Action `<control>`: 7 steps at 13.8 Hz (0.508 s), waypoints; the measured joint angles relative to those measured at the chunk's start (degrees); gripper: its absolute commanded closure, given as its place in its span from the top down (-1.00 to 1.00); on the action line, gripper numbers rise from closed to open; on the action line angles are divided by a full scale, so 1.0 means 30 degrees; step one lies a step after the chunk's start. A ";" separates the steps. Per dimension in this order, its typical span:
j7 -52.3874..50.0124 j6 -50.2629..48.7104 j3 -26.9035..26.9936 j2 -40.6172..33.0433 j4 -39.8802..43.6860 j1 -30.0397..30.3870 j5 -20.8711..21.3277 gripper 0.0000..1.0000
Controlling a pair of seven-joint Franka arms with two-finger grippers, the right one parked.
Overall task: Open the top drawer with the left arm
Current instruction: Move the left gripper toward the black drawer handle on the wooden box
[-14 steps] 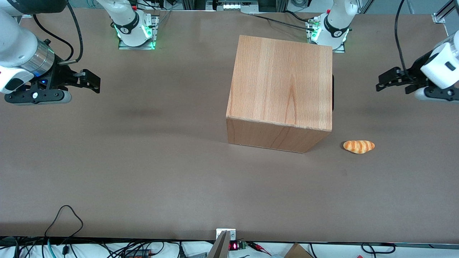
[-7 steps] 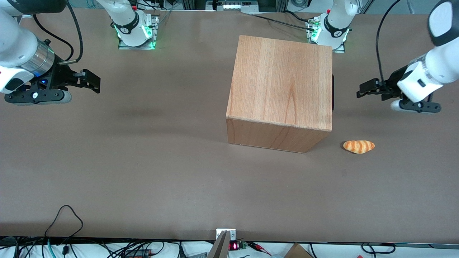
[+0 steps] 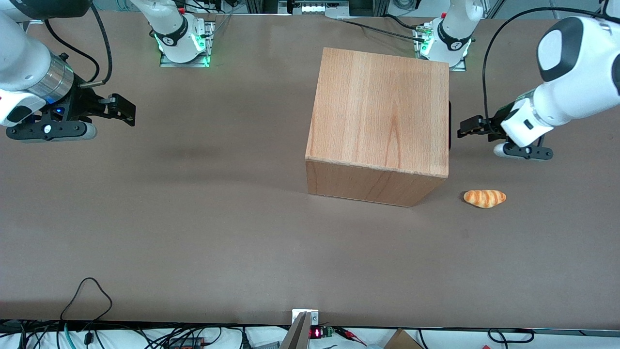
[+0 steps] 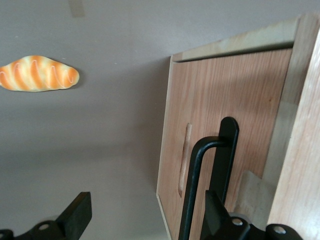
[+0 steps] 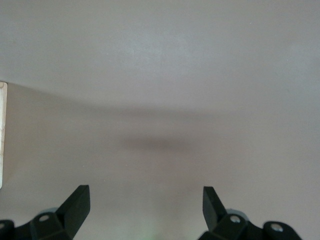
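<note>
Seen from the front camera above a brown table [image 3: 193, 232], a plain wooden cabinet [image 3: 382, 111] stands right of centre in the frame. At the right edge, the white left arm [image 3: 566, 97] reaches in toward the cabinet's side face. Over the last second it has swung in from the frame's edge, and its black gripper [image 3: 466, 129] now sits just beside that face, near but not yet touching.

The wrist camera shows what the gripper faces — the drawer [image 4: 225, 130], a flat wooden front panel, shut flush in the cabinet, with a slim black bar handle [image 4: 210, 180] running along it. In the front view only a thin dark sliver of that handle [image 3: 450, 125] shows at the cabinet's right edge. The fingers [image 4: 75, 215] are spread wide apart and hold nothing; the handle lies close to one of them, not centred in the gap.

A toy croissant [image 3: 484, 198] lies on the table in the lower right of the front view, nearer the camera than the gripper and clear of its path.

The approach looks almost done — what likely remains is to line up on the handle, close around it and pull. The drawer has not yet moved.
</note>
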 measured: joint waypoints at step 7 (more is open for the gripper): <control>0.0407 0.0909 -0.0333 -0.0003 -0.1170 0.0000 -0.0004 1.00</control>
